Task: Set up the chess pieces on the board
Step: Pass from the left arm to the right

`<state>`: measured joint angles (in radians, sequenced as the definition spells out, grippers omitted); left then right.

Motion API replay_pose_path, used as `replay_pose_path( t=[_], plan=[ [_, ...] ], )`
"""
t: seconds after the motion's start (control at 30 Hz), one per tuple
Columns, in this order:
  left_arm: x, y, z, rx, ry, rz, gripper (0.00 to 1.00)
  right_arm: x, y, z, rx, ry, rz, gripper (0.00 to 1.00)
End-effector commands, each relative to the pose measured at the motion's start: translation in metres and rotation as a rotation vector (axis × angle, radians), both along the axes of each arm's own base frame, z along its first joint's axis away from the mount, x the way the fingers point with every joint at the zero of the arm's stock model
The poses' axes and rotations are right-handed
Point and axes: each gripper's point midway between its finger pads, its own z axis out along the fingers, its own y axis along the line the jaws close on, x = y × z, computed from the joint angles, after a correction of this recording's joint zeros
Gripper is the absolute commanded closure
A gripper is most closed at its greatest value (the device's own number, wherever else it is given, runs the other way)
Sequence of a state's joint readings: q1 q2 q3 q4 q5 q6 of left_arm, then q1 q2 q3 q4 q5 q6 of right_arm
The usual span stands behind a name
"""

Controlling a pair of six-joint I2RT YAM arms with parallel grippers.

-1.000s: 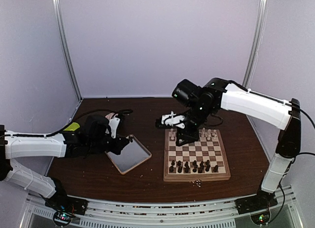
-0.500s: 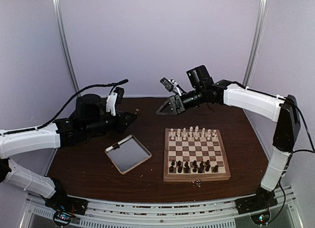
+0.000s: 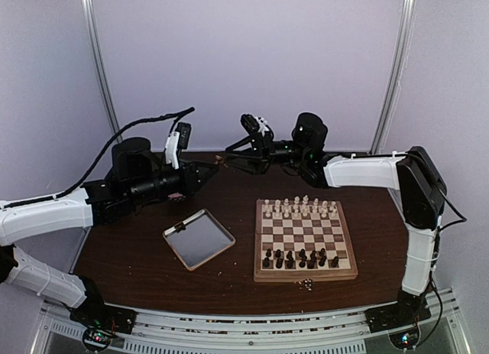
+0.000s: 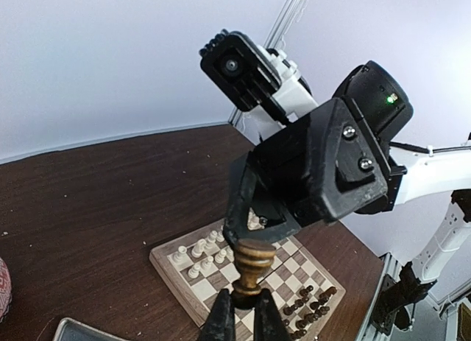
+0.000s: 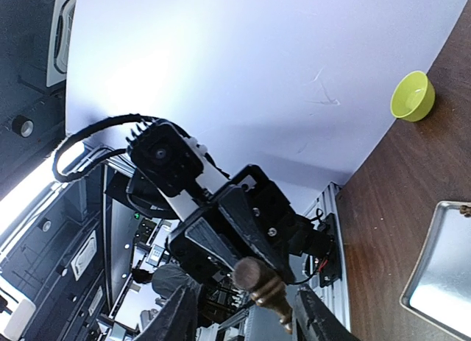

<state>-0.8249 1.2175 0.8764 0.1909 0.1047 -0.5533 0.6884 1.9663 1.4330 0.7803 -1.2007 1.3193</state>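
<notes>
Top external view: both arms are raised above the far part of the counter (image 3: 130, 266). The left hand (image 3: 205, 173) and the right hand (image 3: 238, 160) are met tip to tip in the air, to the far left of the board (image 3: 306, 275). The board is laid flat on the right half of the counter. Cream chess pieces (image 3: 296, 209) are lined along its far side, and dark chess pieces (image 3: 300, 257) are gathered less evenly along its near side. A few tiny things, too small to be told, are seen on the counter just beside the board's near rim. A square silver tray (image 3: 200, 241) is set to the left of the board, apart from it and turned at an angle. In the left wrist view, a brown turned chess piece (image 4: 251, 264) is gripped at its lower end by the left hand, whose two fingers (image 4: 221, 320) are closed on it. The piece is held in the air, off the board, with its other end pointed at the right hand just beyond it. In the right wrist view, the right hand is seen part open, with one finger (image 5: 180, 315) on either side of the brown piece and clear of it, so nothing is held by that hand. A yellow-green bowl (image 5: 412, 96) is seen on the counter against the wall.
</notes>
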Motion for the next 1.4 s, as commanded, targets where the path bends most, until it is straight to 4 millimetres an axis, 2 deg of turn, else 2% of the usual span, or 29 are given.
replay_pose_path(
  t=[0.0, 0.2, 0.57, 1.07, 1.37],
  plan=[
    [0.003, -0.004, 0.028, -0.085, -0.046, -0.013, 0.96, -0.017, 0.0, 0.021, 0.068, -0.022, 0.055, 0.54],
    [0.004, -0.006, 0.026, -0.102, -0.038, -0.013, 0.96, -0.025, 0.004, 0.015, 0.059, -0.017, 0.077, 0.53],
    [0.005, 0.001, 0.025, -0.111, -0.037, 0.02, 0.96, -0.025, 0.005, 0.004, 0.039, -0.01, 0.076, 0.54],
    [0.008, 0.007, 0.022, -0.104, -0.037, 0.053, 0.96, -0.024, 0.004, -0.006, 0.02, -0.001, 0.063, 0.71],
    [0.008, 0.003, 0.015, -0.097, -0.021, 0.044, 0.95, -0.019, 0.005, -0.012, 0.008, 0.005, 0.05, 0.86]
  ],
)
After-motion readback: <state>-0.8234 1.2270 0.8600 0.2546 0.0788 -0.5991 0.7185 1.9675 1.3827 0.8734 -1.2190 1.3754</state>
